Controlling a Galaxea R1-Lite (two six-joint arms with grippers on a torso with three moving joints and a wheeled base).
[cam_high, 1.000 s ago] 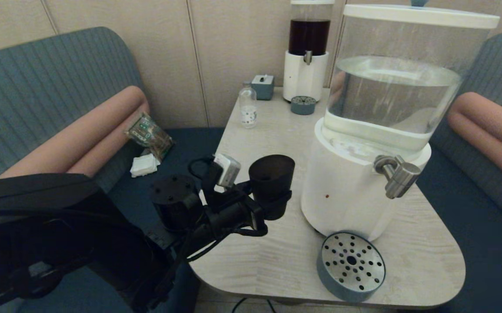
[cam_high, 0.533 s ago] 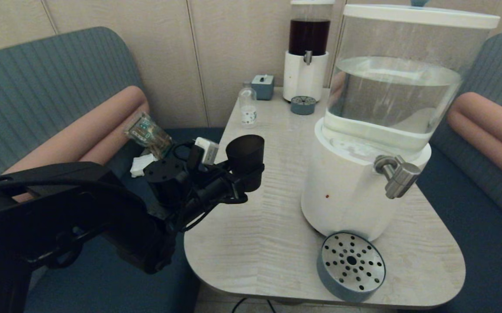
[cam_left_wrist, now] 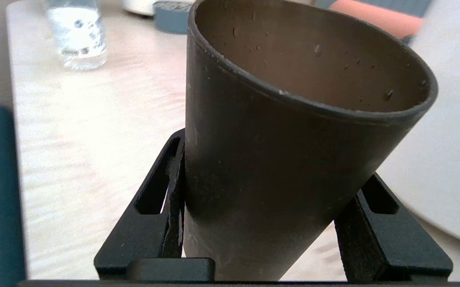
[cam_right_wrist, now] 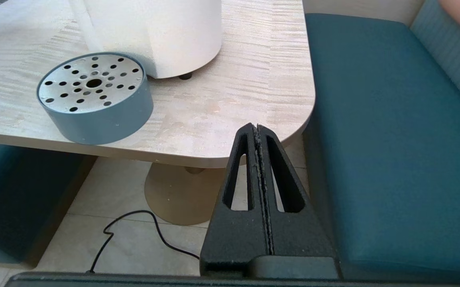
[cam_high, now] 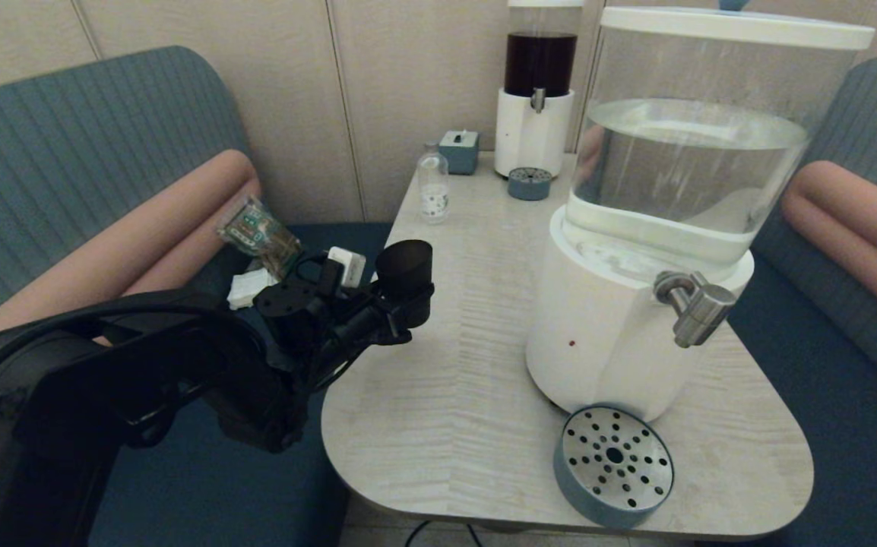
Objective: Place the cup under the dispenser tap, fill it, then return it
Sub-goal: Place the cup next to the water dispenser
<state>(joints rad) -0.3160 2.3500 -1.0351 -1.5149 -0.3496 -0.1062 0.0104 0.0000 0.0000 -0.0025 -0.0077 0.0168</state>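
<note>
One gripper, our left gripper (cam_high: 400, 311), is clamped on the cup (cam_high: 403, 273) above the table's (cam_high: 484, 395) left edge, w/ tilt; it could slip. Right gripper (cam_right_wrist: 258, 131) is closed, holding nothing.

Cup (cam_high: 405, 275): small dark brown-black tumbler, tapered, no handle, matte, opaque. Held upright w/ slight tilt, gripped low on its body, above the table's left edge, off the surface. Mouth open, facing up; droplets on inner wall in left wrist view (cam_left_wrist: 293, 131).

Dispenser tap (cam_high: 695, 304): short brushed-steel spout, angled neck, pointing down, on front of the white base under the clear tank. Sits approx 3 o'clock from cup, well apart. Cup not under it.
</note>
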